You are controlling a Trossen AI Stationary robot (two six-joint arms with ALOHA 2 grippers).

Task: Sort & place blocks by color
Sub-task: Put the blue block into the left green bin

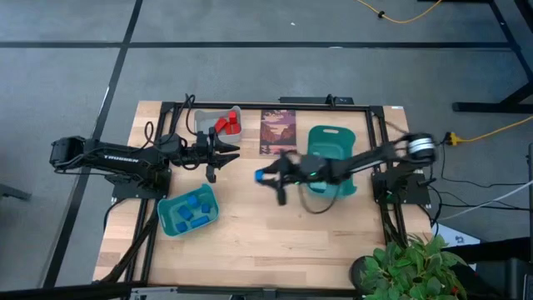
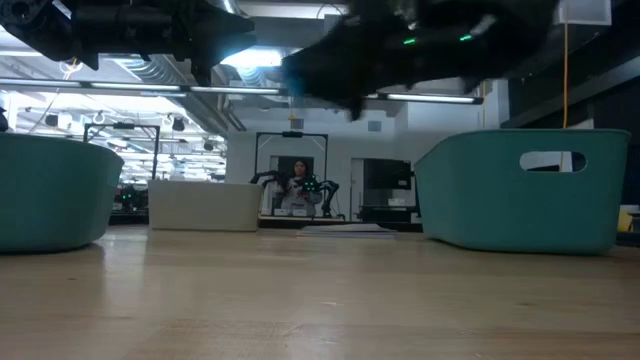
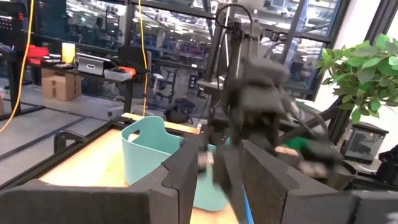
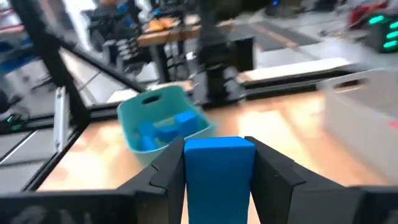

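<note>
We see right pincer (image 4: pixel 219 163) stretched level above desk (image 1: pixel 266 233), beside tall teal bin (image 1: pixel 331 142), clamped on blue block (image 4: pixel 219 167). Left pincer (image 1: pixel 218 155) level opposite, fingers apart, nothing held.

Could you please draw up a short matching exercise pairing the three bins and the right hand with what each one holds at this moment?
Things:
1. grey bin
2. small teal bin
3. tall teal bin
4. right hand

Contents:
A. one blue block, clamped between the fingers
B. contents not visible
C. red blocks
D. several blue blocks

Pairs: 1-C, 2-D, 3-B, 4-A
</note>
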